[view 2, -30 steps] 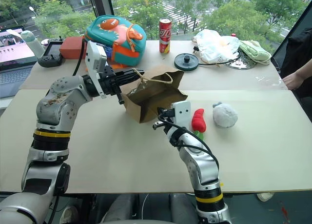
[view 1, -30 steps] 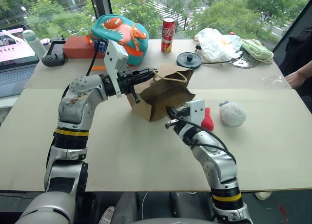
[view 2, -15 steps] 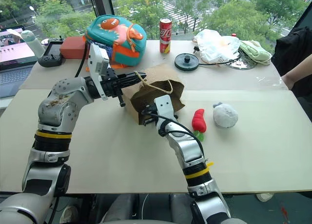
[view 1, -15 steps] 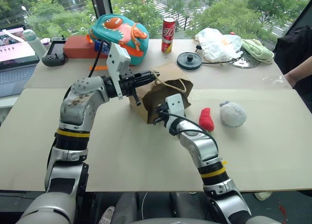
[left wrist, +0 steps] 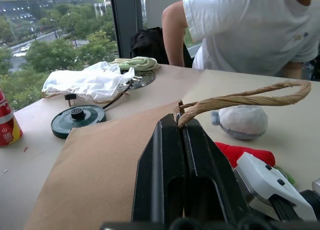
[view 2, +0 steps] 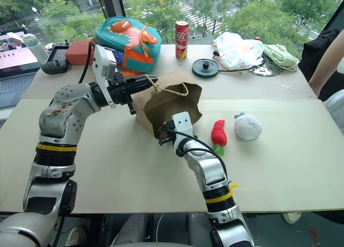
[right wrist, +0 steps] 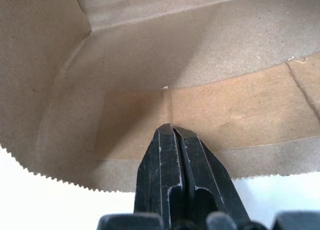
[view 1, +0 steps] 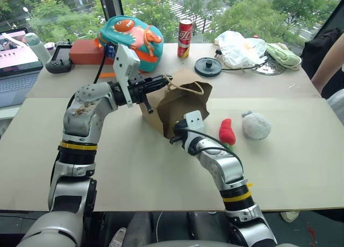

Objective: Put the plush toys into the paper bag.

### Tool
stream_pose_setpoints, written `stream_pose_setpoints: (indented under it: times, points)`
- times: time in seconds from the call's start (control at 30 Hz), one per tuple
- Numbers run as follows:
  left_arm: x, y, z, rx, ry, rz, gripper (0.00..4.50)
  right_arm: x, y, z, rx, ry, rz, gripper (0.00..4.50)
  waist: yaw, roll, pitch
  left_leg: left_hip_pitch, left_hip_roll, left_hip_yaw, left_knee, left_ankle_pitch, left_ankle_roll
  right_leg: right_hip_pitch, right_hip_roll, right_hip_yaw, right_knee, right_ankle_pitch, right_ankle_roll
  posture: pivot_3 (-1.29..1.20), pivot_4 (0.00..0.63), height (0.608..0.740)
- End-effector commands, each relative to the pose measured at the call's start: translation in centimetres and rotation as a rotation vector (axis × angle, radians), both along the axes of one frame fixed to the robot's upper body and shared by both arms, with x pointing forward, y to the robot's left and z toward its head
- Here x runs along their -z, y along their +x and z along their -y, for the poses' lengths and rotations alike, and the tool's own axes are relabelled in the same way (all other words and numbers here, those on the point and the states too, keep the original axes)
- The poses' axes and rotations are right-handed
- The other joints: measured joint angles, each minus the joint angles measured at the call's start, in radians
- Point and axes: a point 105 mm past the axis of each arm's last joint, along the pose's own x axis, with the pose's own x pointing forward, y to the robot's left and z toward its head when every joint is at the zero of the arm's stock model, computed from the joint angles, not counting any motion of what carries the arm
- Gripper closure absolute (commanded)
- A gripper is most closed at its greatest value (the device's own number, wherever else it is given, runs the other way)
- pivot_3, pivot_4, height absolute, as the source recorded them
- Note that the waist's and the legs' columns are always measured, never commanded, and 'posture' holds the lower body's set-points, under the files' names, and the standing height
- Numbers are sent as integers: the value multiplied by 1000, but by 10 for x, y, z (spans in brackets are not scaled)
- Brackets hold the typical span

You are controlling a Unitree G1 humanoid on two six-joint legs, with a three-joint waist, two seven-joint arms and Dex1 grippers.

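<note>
Silver-grey jointed arms, yellow-and-black bands, white wrist camera blocks, black cables, black jaws.

Left arm raised over the tabletop (view 1: 107,150), elbow bent, forearm running toward the paper bag (view 1: 180,104). Left gripper (view 1: 164,81) roughly level, jaws pressed together on the bag's upper edge at the root of the cord handle (left wrist: 240,99), lifting that side. Right arm reaching forward from lower down, forearm angled toward the bag's mouth, wrist bent slightly downward. Right gripper (view 2: 161,135) at the lower lip of the bag's opening, jaws pressed together with nothing visible between them, tips pointing into the brown interior. Both grippers close to each other, left one higher than the right.
</note>
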Motion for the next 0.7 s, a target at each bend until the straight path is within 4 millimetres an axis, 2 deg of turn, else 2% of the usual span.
stream_pose_setpoints:
  times: [0.03, 0.13, 0.23, 0.43, 0.6, 0.63, 0.7]
  points:
    - [-10, -5, 1, 12, -4, 60, 4500, -50, -4, -4, -20, 123, 135, 4477, 0, 0, 0, 0, 0, 0, 0, 0, 0, 0, 0, 0, 0, 0, 0, 0, 150, 739]
    - [-8, -6, 1, 13, 1, 56, 4500, -73, -7, 5, 3, 183, 177, 4477, 1, 0, 0, 0, 0, 0, 0, 0, 0, 0, 0, 0, 0, 0, 0, 0, 150, 739]
    - [-7, -6, 1, 15, 1, 53, 4500, -86, -16, 19, 26, 219, 196, 4477, 2, 0, 0, 0, 0, 0, 0, 0, 0, 0, 0, 0, 0, 0, 0, 0, 150, 739]
    - [-7, -7, 1, 16, -3, 47, 4500, -67, -46, 78, 156, 129, 138, 4477, 8, 0, 0, -2, -1, -1, 0, 0, 0, 0, -2, -1, -1, 0, 0, 0, 150, 739]
    - [-4, -7, 1, 20, 0, 41, 4500, -72, -50, 122, 323, 120, 122, 3139, -1, 0, 0, 0, -1, 0, 0, 0, 0, 0, -1, 0, -1, 0, 0, 0, 150, 739]
    - [-4, -7, 1, 21, 1, 41, 4500, -75, -51, 128, 341, 120, 127, 2660, -1, 0, 0, 1, 0, 0, 0, 0, 0, 1, 0, 0, 0, 0, 0, 0, 150, 739]
    - [-3, -7, 2, 24, 0, 40, 4500, -77, -51, 142, 388, 115, 120, 2014, -1, 0, 0, 2, 0, 0, -1, 0, 0, 1, 1, 0, 0, 0, 0, 0, 150, 739]
